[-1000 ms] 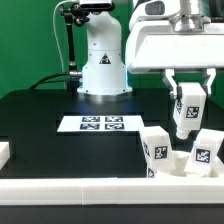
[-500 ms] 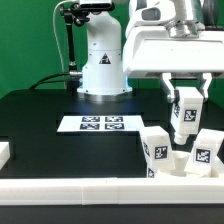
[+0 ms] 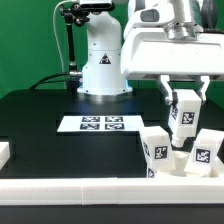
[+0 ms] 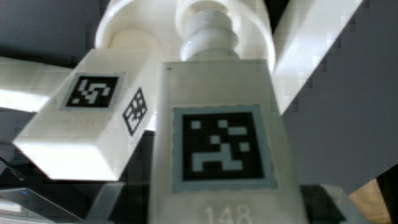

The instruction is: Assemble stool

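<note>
White chunky plastic stool leg [image 3: 185,114] with black-and-white tag, upright at right of exterior frame, gripped between fingers of hand [image 3: 185,98]. Below it, two more tagged white block legs [image 3: 156,152] [image 3: 205,150] set in white round seat. Marker board [image 3: 100,124] at centre.

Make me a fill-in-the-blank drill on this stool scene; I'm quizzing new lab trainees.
1. The gripper is shut on a white stool ____.
2. The held leg hangs ____ the table.
3. The marker board lies ____ on the table.
4. Each leg bears a black-and-white ____.

Missing words: leg; above; flat; tag
</note>
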`<action>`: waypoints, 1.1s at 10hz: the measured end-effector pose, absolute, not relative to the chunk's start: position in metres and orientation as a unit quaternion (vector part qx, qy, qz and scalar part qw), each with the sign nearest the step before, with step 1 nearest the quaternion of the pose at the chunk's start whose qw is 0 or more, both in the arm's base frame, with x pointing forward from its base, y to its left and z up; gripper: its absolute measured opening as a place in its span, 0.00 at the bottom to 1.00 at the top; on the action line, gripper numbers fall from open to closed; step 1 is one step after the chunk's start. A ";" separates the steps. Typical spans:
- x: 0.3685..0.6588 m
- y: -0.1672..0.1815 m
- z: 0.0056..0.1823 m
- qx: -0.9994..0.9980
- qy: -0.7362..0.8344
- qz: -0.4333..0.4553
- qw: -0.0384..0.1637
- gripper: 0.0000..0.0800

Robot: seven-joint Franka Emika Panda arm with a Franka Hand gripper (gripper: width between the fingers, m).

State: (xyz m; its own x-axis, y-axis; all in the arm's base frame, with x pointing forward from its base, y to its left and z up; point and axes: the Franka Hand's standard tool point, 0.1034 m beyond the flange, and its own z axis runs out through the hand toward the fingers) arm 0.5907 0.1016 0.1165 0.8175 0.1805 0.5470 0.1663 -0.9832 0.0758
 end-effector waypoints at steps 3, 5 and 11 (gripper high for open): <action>0.595 0.103 0.109 0.953 0.094 0.286 0.014 0.42; 0.592 0.102 0.104 0.954 0.098 0.282 0.016 0.42; 0.591 0.103 0.099 0.954 0.108 0.280 0.020 0.42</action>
State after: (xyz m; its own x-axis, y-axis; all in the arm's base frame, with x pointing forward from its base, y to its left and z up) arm 0.5909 0.1025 0.0990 0.8201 0.2177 0.5291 0.1953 -0.9758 0.0986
